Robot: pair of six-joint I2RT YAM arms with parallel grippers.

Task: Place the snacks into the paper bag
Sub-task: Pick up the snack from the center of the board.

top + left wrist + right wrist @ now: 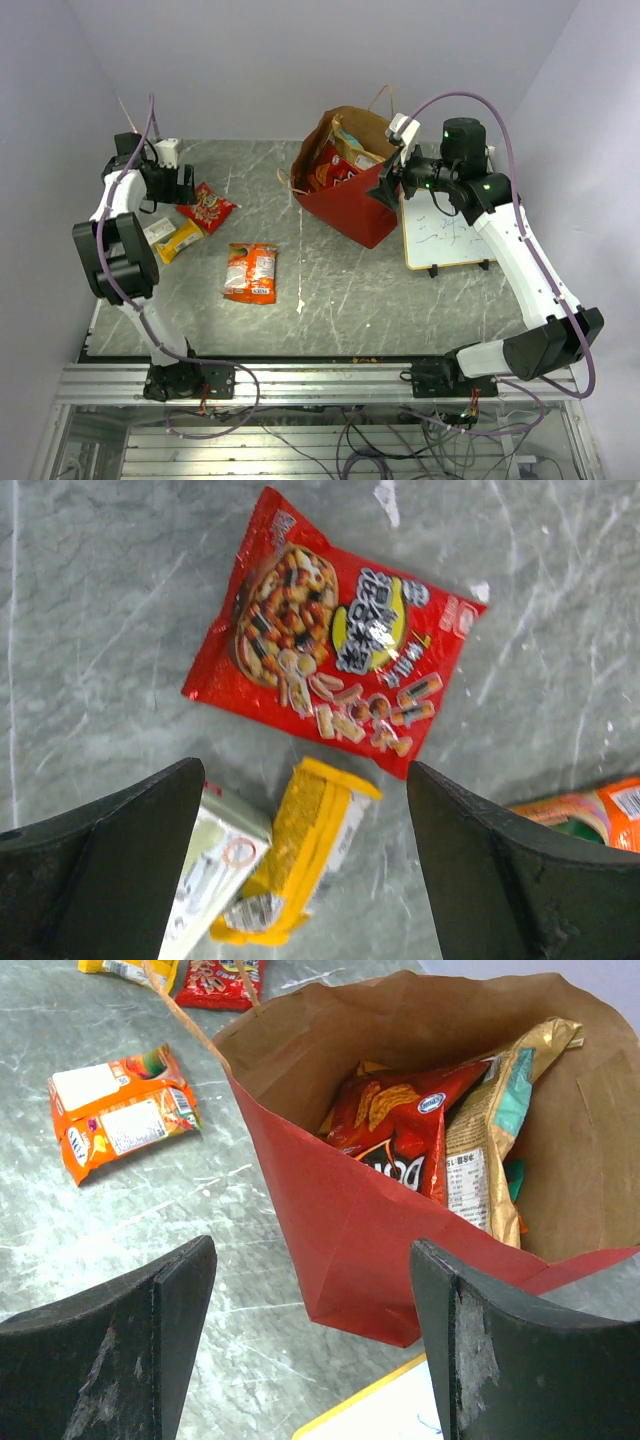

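The paper bag [345, 212] stands open toward the far side of the surface [400, 300]. A red chip bag [400, 1130] and a gold-brown pouch [488, 1165] sit inside it. My right end effector [312, 1250] hovers just beside the bag's red wall, jaws spread wide and empty. A whiteboard [445, 235] lies just right of the bag. To the bag's left lies an orange packet [251, 272]. Farther left, a red packet [330, 640], a yellow packet [300, 860] and a pale packet [215, 865] cluster under my left end effector [305, 775], which is equally wide open and holds nothing.
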